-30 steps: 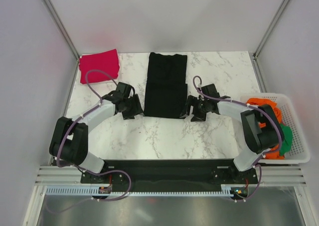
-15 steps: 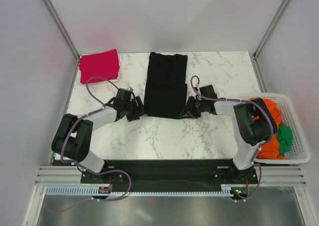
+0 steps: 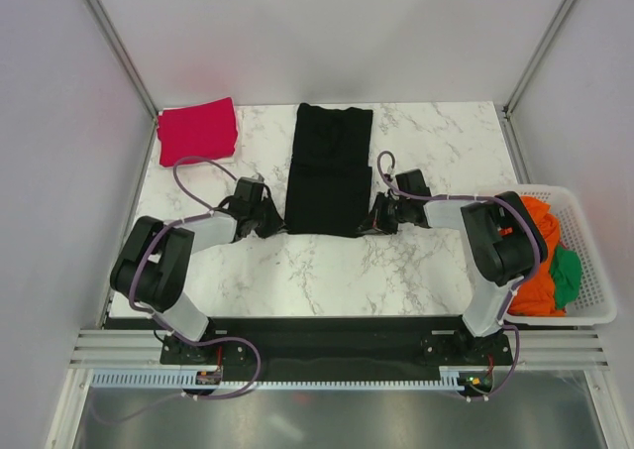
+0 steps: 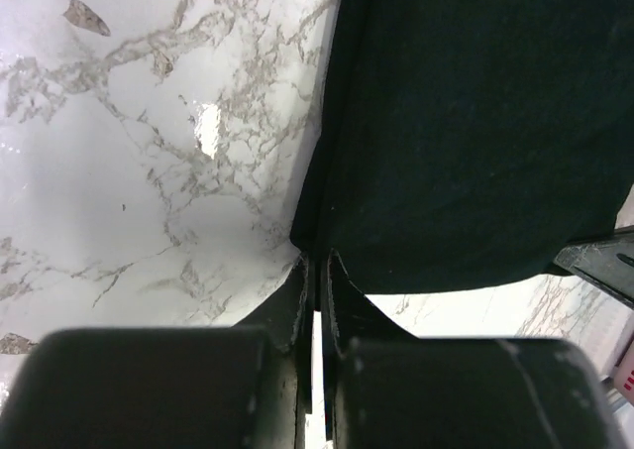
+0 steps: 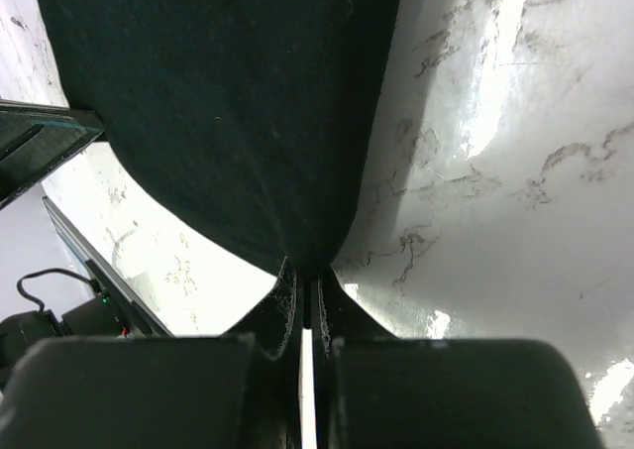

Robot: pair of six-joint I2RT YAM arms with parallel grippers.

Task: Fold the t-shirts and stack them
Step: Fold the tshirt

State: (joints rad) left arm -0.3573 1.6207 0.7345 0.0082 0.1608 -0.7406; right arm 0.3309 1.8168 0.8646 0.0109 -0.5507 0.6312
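A black t-shirt [image 3: 330,176] lies flat as a long strip in the middle of the marble table, folded lengthwise. My left gripper [image 3: 277,227] is shut on its near left corner; in the left wrist view the black t-shirt [image 4: 475,122] runs into the pinched left gripper [image 4: 316,263]. My right gripper [image 3: 369,227] is shut on the near right corner; the black t-shirt [image 5: 228,102] bunches at the right gripper [image 5: 305,273]. A folded red t-shirt [image 3: 198,130] lies at the far left corner.
A white basket [image 3: 592,271] at the right edge holds crumpled orange [image 3: 535,271] and green [image 3: 567,276] t-shirts. White walls and metal frame posts enclose the table. Both arms lie low along the table, elbows outward.
Both grippers slid inward to the black t-shirt's near corners and closed on them. The shirt itself has barely shifted.
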